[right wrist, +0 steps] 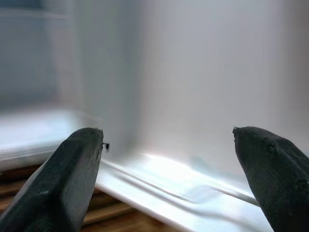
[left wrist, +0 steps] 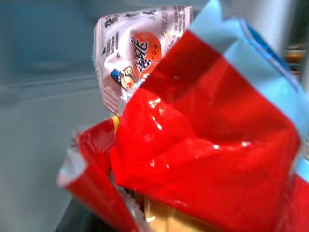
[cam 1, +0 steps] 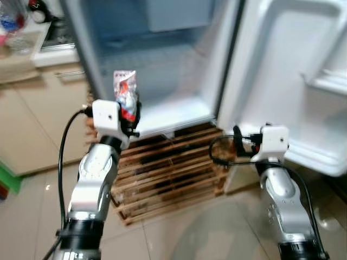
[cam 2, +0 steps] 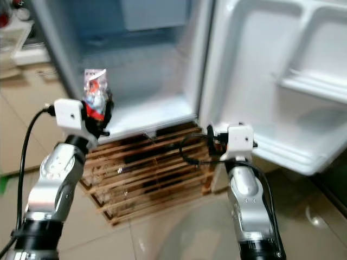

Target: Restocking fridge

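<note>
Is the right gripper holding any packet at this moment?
No, the right gripper is open with nothing between its fingers, facing the fridge; the snack packet is in the left gripper.

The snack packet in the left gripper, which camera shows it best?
The left wrist view: the snack packet sits close up, its red wrapper and printed label readable. Both eye views show it small and blurred, upright in the left gripper before the open fridge.

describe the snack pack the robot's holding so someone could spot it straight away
Start at the open white fridge on its wooden slatted pallet. Before its lower edge, the left gripper holds up a crinkly red and white foil snack packet with a cartoon figure, the only colourful thing against the pale interior.
</note>
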Controlling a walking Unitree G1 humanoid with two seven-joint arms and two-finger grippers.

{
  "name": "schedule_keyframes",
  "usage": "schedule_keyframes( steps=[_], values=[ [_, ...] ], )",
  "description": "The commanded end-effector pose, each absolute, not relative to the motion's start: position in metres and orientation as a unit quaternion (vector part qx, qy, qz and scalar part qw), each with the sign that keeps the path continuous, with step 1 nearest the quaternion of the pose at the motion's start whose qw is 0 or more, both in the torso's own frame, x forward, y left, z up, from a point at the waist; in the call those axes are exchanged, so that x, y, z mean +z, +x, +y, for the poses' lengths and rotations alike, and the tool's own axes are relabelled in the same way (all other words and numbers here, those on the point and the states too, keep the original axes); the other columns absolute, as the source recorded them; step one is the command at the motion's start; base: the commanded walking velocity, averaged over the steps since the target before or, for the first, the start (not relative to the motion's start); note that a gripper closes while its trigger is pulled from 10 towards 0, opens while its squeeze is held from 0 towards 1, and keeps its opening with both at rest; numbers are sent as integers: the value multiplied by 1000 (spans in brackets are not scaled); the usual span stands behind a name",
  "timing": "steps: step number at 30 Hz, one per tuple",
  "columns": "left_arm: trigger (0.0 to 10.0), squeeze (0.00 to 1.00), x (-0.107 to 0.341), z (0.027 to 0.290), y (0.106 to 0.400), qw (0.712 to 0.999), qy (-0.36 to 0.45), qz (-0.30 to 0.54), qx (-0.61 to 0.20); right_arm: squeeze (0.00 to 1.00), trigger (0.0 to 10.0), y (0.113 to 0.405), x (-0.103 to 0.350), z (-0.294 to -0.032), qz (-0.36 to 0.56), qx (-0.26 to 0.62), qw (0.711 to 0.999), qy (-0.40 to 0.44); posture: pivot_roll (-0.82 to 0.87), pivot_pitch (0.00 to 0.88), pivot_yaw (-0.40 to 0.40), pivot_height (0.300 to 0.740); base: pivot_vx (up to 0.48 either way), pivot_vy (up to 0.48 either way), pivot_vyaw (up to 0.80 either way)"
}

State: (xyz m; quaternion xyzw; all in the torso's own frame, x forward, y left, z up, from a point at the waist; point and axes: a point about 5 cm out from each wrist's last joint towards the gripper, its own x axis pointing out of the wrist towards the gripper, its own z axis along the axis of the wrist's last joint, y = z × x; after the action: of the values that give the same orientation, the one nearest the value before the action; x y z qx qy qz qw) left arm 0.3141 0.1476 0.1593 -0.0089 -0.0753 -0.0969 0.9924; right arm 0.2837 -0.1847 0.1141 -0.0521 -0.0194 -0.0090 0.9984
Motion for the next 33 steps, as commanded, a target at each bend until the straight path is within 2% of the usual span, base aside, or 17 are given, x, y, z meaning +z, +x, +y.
schedule_keyframes(
  steps=[1,12,15,19,24,30,33],
  values=[
    [10000,0,167,144,320,990,3,-87,-109,0,10000,282,115,-185,-18,-10,998,-52,-118,0,49,740,0,0,-769],
    [10000,0,167,139,327,986,29,-87,-138,0,10000,280,116,-187,-22,-15,998,-52,-122,0,65,740,0,0,-769],
    [10000,0,176,135,335,970,89,-103,-199,0,10000,283,119,-190,-31,-19,998,-53,-130,0,85,740,0,0,-763],
    [10000,0,175,140,350,972,78,-79,-207,0,10000,289,123,-190,-46,-29,997,-49,-157,0,115,740,0,0,-763],
    [10000,0,174,133,354,967,81,-76,-228,0,10000,289,132,-190,-64,-31,996,-54,-177,0,126,740,0,0,-766],
    [10000,0,167,128,357,962,68,-70,-254,0,10000,286,128,-192,-60,-36,996,-54,-179,0,106,740,0,0,-750],
    [10000,0,166,131,357,964,67,-68,-249,0,10000,286,130,-191,-61,-26,996,-55,-175,0,97,740,0,0,0]
  ],
)
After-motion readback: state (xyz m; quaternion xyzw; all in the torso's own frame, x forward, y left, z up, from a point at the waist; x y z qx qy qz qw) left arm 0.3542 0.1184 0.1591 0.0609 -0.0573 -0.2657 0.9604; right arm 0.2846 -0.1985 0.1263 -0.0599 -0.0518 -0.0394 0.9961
